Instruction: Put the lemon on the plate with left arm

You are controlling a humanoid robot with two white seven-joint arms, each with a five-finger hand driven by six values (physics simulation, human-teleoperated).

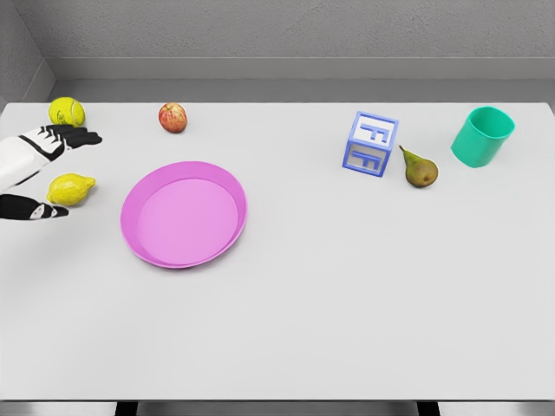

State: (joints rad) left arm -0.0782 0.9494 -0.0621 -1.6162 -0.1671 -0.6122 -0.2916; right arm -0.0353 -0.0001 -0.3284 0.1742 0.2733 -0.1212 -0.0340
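Head view: the white worktop (347, 329) fills nearly the whole picture, with a grey wall behind it. At the far left edge the left robot hand (48, 173) comes in from the side, white at the wrist with black fingers. Its upper fingers (76, 136) stretch out just below a tennis ball (66, 111), and its thumb (35, 211) lies low near the edge of the picture; the two are spread wide apart, with the lemon (70, 189) sitting on the worktop in the gap between them. The thumb tip comes just beside the lemon's underside, but the hand is not closed around the fruit, and whether any finger touches it cannot be told. To the right of the lemon, near but apart, lies the pink plate (139, 186), round with a raised rim. Behind the plate, toward the wall, rests a red apple (173, 117). Well off to the right stand a blue and white letter block (370, 144), a brownish green pear (421, 170) just beside it, and a green cup (482, 137) leaning near the right edge.
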